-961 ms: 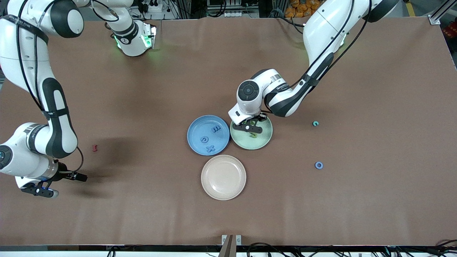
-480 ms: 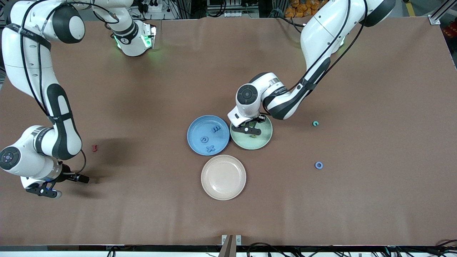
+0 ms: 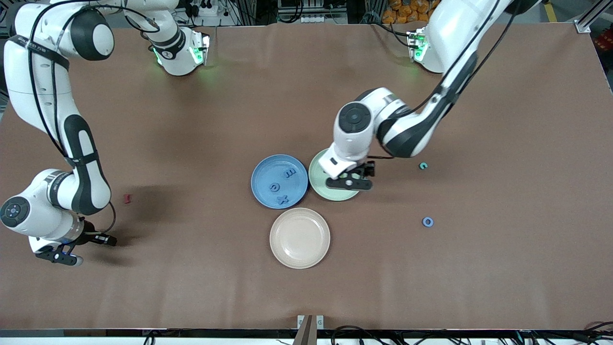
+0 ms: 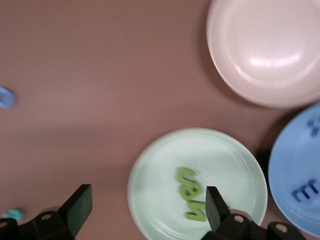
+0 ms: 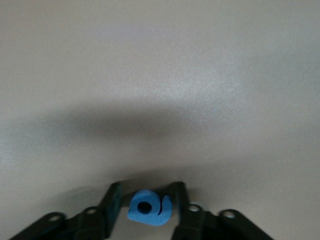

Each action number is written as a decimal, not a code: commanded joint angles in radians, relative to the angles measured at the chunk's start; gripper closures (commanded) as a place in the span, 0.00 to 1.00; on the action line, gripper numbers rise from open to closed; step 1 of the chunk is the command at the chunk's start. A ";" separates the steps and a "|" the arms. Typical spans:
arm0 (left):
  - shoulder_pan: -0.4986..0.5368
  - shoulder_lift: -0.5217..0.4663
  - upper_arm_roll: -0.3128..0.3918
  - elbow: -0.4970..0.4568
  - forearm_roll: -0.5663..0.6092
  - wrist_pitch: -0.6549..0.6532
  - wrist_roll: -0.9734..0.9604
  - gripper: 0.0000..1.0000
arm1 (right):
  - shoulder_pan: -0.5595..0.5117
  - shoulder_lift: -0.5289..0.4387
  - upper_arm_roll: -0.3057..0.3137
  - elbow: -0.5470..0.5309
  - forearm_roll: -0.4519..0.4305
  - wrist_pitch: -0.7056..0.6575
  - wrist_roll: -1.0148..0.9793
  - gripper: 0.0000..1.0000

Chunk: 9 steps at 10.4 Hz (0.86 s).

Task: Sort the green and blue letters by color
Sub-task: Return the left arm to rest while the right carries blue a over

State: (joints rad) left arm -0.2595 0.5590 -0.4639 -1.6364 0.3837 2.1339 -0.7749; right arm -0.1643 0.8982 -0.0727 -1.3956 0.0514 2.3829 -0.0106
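1. Green letters (image 4: 192, 192): we count about three lying in the green plate (image 3: 322, 184). Blue letters (image 3: 281, 186): three lie in the blue plate (image 3: 261, 167), which touches the green one.
2. Still loose on the worktop (image 3: 479, 268) toward the left arm's end: a teal-green letter (image 3: 423, 166) and, nearer the front camera, a blue ring-shaped letter (image 3: 427, 221).
3. Left claw (image 3: 348, 183) hangs over the green plate's edge, jaws spread wide and empty. We judge a green drop complete; its next move calls for a reach to the teal-green letter.
4. Right claw (image 5: 146, 210) sits low at the right arm's end of the worktop, its fingers (image 5: 112, 202) flanking a blue letter (image 5: 149, 207). We cannot tell whether they grip it yet. Next: firm hold, lift, carry to the blue plate.
5. Cream plate (image 3: 300, 237) is empty; a dark red piece (image 3: 127, 198) is outside the sort.
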 commanded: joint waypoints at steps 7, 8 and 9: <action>0.302 -0.342 -0.010 0.072 -0.143 -0.221 0.173 0.00 | 0.074 -0.079 0.014 0.023 0.063 -0.078 -0.008 0.90; 0.302 -0.372 0.020 0.072 -0.167 -0.241 0.262 0.00 | 0.097 -0.108 0.014 0.017 0.070 -0.123 0.000 0.90; 0.296 -0.408 0.062 0.072 -0.193 -0.305 0.357 0.00 | 0.129 -0.148 0.014 -0.006 0.068 -0.155 0.044 0.90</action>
State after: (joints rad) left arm 0.0363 0.2336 -0.4572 -1.5524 0.2562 1.9198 -0.5751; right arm -0.0812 0.8406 -0.0570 -1.3543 0.1003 2.3024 -0.0194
